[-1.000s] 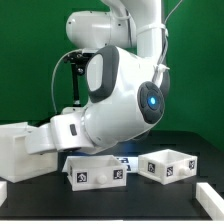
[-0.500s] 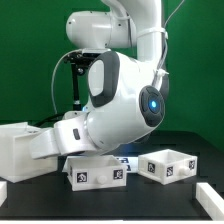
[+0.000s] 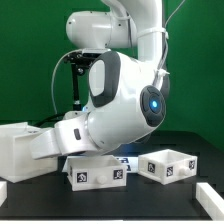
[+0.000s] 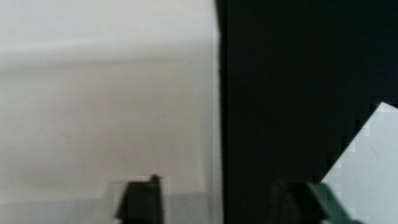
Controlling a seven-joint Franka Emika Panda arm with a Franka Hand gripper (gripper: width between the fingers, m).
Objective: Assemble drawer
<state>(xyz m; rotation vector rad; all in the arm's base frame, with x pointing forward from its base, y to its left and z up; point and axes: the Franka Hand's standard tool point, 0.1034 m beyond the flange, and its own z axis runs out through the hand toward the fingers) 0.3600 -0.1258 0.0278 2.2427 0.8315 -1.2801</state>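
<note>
The drawer's large white housing (image 3: 20,150) stands at the exterior view's left. Two small open-top trays with square tags sit in front: one in the middle (image 3: 95,172), one to the right (image 3: 168,165). The arm's wrist (image 3: 48,140) reaches down to the housing, and its fingers are hidden behind the arm there. In the wrist view my gripper (image 4: 228,200) is open. Its two dark fingertips (image 4: 139,198) stand wide apart, one over the housing's white surface (image 4: 107,90), the other over the black table (image 4: 285,80). The housing's straight edge runs between them. Nothing is held.
A white corner of another part (image 4: 368,160) shows beside the far finger in the wrist view. Short white blocks lie at the table's front corners, one at the right (image 3: 208,197) and one at the left (image 3: 3,190). A green wall stands behind.
The arm's big body has shifted very slightly downward. The housing and both trays have not moved.
</note>
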